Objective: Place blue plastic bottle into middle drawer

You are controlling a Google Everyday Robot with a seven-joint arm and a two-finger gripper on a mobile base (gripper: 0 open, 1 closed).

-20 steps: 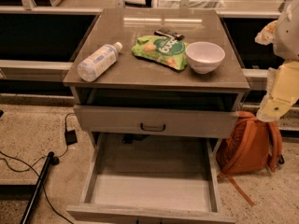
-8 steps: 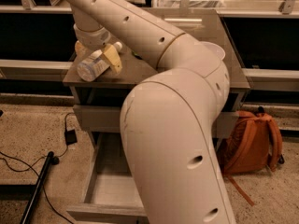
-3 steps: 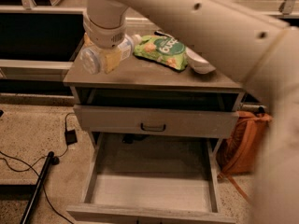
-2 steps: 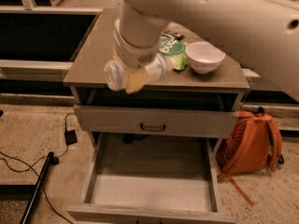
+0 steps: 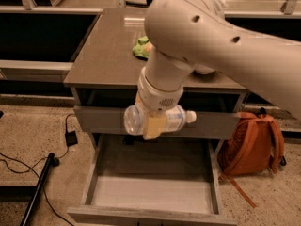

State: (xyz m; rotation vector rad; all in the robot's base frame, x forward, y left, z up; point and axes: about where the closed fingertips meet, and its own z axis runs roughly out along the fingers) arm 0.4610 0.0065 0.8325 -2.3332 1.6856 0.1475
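Note:
My gripper [image 5: 153, 122] is shut on the blue plastic bottle [image 5: 176, 119]. It holds the bottle sideways, white cap to the right, in the air in front of the closed upper drawer. The bottle hangs above the back part of the open middle drawer [image 5: 153, 192], whose pale plank floor holds nothing. My large cream arm [image 5: 211, 36] reaches in from the upper right and hides most of the cabinet top's right half.
A green snack bag [image 5: 141, 48] lies on the brown cabinet top [image 5: 108, 51], partly behind my arm. An orange backpack [image 5: 254, 142] leans on the floor to the right of the cabinet. Black cables and a small adapter [image 5: 70, 138] lie on the floor at the left.
My gripper has carried the bottle off the cabinet top, rightward and down, to a spot in front of the upper drawer above the open drawer.

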